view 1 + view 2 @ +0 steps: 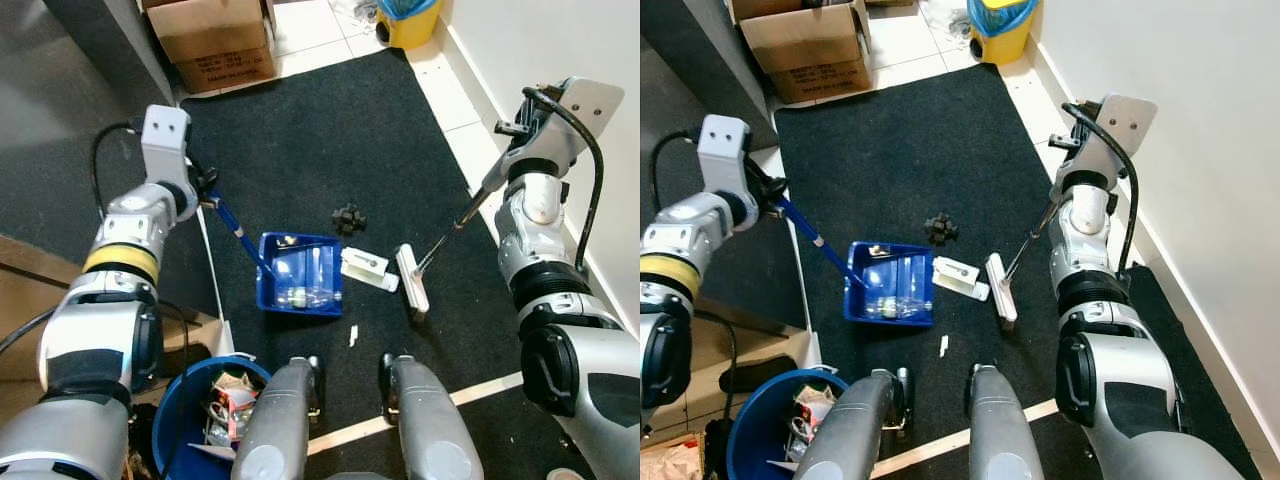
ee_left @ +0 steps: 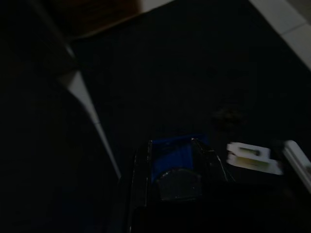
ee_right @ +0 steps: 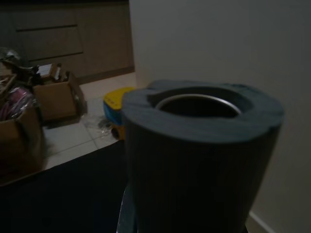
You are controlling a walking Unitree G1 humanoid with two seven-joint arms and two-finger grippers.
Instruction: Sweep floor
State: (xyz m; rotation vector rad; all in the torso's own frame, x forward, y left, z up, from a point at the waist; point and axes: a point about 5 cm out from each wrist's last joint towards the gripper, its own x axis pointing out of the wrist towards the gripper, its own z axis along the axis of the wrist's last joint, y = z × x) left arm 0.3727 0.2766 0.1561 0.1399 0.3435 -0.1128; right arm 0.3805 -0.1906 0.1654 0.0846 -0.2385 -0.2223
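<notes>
- The left gripper [image 1: 207,186] is raised at the robot's left and holds the upper end of the blue handle [image 1: 232,226] of the dustpan; its black fingers are mostly hidden, so whether they are pressed together cannot be told.
- The dustpan [image 1: 298,273] is a blue plastic tray, rectangular with ridged walls, lying flat on the black mat [image 1: 330,140]. Small pale scraps and a clear, shiny piece lie inside it.
- The right gripper [image 1: 508,130] is up near the white wall [image 1: 560,40], at the top of the broom's thin metal pole [image 1: 455,228]; its fingers are hidden, so their state cannot be told.
- In the right wrist view the pole ends in a thick, round grey foam sleeve [image 3: 201,155] with a metal ring at its core.
- The broom head [image 1: 412,281] is a long white bar resting on the mat, just right of a flat white rectangular piece [image 1: 366,268] that lies beside the dustpan.
- A small black knobbly object [image 1: 348,217] sits on the mat beyond them, and a tiny white scrap [image 1: 353,336] lies nearer the robot.
- A round blue bin [image 1: 176,420] holding crumpled rubbish stands by the robot's left leg.
- Cardboard boxes [image 1: 215,40] and a yellow bin [image 1: 408,22] stand on pale tiles past the mat.
</notes>
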